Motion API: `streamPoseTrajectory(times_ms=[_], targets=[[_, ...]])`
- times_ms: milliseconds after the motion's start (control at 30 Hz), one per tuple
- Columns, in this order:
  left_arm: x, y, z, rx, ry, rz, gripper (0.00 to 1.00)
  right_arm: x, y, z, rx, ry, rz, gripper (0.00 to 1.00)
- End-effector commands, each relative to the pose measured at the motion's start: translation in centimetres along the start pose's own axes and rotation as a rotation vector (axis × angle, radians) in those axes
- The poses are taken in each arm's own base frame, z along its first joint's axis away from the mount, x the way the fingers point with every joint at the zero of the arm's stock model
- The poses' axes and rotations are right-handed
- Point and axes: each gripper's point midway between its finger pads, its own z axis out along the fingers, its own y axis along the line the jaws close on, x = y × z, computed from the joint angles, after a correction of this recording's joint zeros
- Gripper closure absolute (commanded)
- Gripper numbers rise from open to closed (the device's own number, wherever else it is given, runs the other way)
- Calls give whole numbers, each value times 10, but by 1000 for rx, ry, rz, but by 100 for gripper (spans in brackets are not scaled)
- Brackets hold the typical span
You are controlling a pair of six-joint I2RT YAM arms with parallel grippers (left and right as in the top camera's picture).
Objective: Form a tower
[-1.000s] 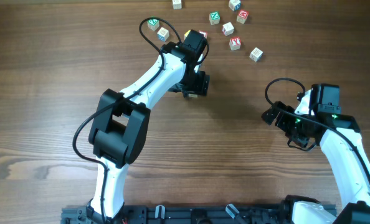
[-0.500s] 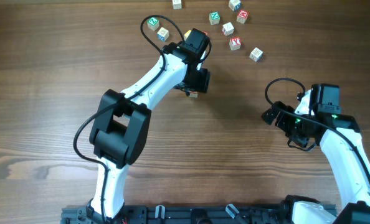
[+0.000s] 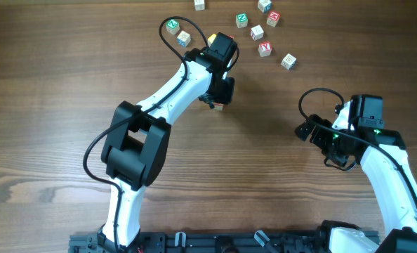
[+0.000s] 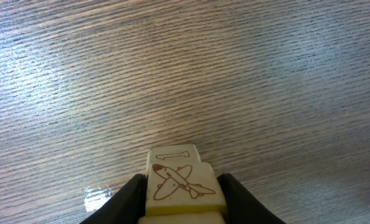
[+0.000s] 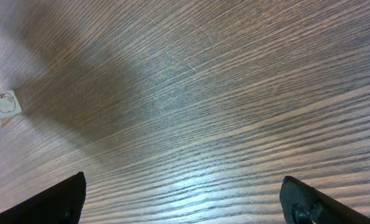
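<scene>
Loose alphabet cubes on wooden table

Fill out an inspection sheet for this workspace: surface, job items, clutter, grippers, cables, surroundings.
Surface: brown wood-grain table, no damage seen.
Job's things: narrow tower of small wooden alphabet cubes, showing a red "I" face and an airplane drawing; the cube count cannot be read.
Clutter: loose wooden alphabet cubes with green and red faces, scattered on the far side, apart from the tower.
Grippers: left gripper has its fingers against both sides of the tower; right gripper open, nothing between its fingers.
Cables: black cable loops at the left wrist and the right wrist.
Surroundings: black mounting rail at the near edge; nothing else seen.
</scene>
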Motion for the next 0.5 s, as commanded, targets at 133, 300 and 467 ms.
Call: streamPoseTrajectory(times_ms=[133, 300, 467], targets=[[-3, 0, 2, -15, -8, 10, 62, -3, 4, -1, -20, -9, -23, 0], [-3, 0, 2, -15, -8, 10, 34, -4, 4, -1, -21, -12, -24, 0], [-3, 0, 2, -15, -8, 10, 23, -4, 4, -1, -21, -12, -25, 0]])
